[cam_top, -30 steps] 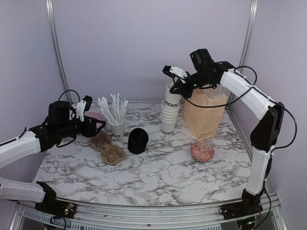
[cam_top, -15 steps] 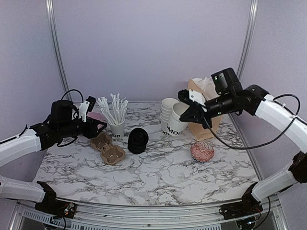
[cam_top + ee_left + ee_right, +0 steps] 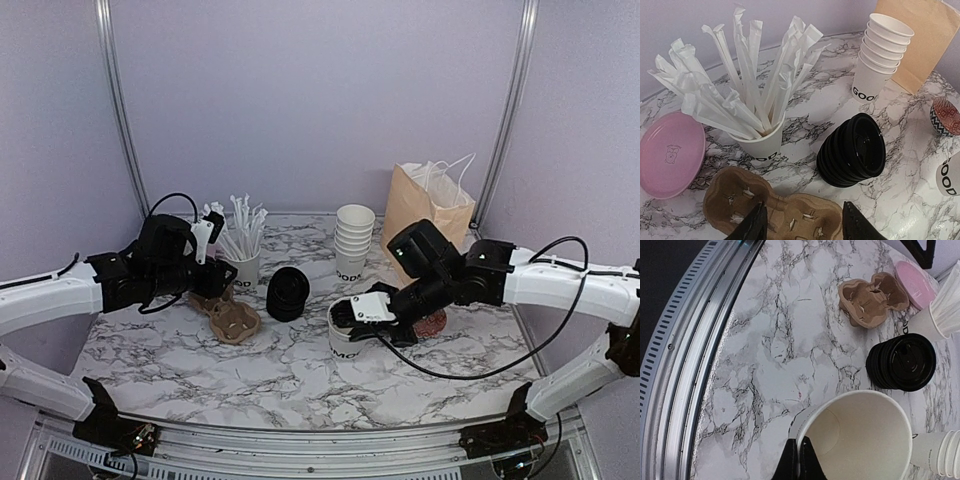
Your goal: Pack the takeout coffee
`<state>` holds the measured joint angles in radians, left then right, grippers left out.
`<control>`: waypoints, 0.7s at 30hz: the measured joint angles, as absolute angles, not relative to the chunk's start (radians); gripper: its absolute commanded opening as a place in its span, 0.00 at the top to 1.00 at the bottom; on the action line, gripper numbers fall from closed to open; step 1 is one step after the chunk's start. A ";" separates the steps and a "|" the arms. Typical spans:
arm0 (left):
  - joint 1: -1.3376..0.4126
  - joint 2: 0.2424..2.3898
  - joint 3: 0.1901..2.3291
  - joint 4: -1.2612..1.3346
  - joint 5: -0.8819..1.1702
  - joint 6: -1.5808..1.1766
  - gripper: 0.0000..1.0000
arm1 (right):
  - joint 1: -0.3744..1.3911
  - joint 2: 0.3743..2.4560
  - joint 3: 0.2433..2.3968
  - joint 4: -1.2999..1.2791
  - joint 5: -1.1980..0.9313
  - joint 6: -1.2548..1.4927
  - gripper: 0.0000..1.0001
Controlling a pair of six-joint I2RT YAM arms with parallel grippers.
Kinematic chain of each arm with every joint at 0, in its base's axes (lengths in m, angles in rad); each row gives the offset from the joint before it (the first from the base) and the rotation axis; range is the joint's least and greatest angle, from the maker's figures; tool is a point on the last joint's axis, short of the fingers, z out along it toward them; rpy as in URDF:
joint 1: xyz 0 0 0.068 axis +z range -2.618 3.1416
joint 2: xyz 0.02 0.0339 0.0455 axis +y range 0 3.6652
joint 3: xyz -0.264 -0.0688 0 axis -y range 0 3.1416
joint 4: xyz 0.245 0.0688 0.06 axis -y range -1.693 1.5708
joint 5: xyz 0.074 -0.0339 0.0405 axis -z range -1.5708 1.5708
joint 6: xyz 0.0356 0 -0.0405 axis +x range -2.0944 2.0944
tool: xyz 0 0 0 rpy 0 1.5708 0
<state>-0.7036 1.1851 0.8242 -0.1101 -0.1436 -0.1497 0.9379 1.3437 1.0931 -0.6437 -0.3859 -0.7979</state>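
Right gripper [image 3: 801, 452] is pinched shut on the rim of one paper cup [image 3: 343, 343]. The cup is lidless and upright, in front of the brown bag [image 3: 420, 215] and off to its left; can't tell if it rests on the marble. Left gripper [image 3: 805, 225] is far left of the bag, jaws apart over the cardboard carrier [image 3: 228, 312], gripping nothing. The black lids [image 3: 288, 293] lie stacked left of the bag. Judged early: no cup is capped, the carrier is unfilled, and nothing is visibly bagged. Lidding, loading and bagging are all left.
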 measured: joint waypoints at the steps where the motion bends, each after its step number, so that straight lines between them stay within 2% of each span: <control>1: -0.712 1.198 0.825 -0.114 -0.156 -0.155 0.49 | 0.952 1.345 1.084 -0.635 -0.380 -0.801 1.00; 10: -0.801 1.299 0.892 -0.139 -0.260 -0.226 0.49 | 1.000 1.402 0.994 -0.518 -0.301 -0.809 1.00; 16: -0.854 1.392 0.952 -0.143 -0.313 -0.272 0.49 | 1.000 1.427 0.989 -0.485 -0.294 -0.809 0.96; 18: -0.867 1.425 0.974 -0.147 -0.328 -0.285 0.49 | 1.000 1.430 0.988 -0.483 -0.303 -0.807 0.92; 21: -0.885 1.474 1.008 -0.152 -0.353 -0.306 0.49 | 1.000 1.434 0.988 -0.482 -0.312 -0.802 0.75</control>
<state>-0.8848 1.4742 1.0080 -0.1520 -0.3527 -0.3058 1.0004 1.4342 0.9882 -0.4824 -0.3122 -0.8024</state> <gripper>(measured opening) 0.513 0.109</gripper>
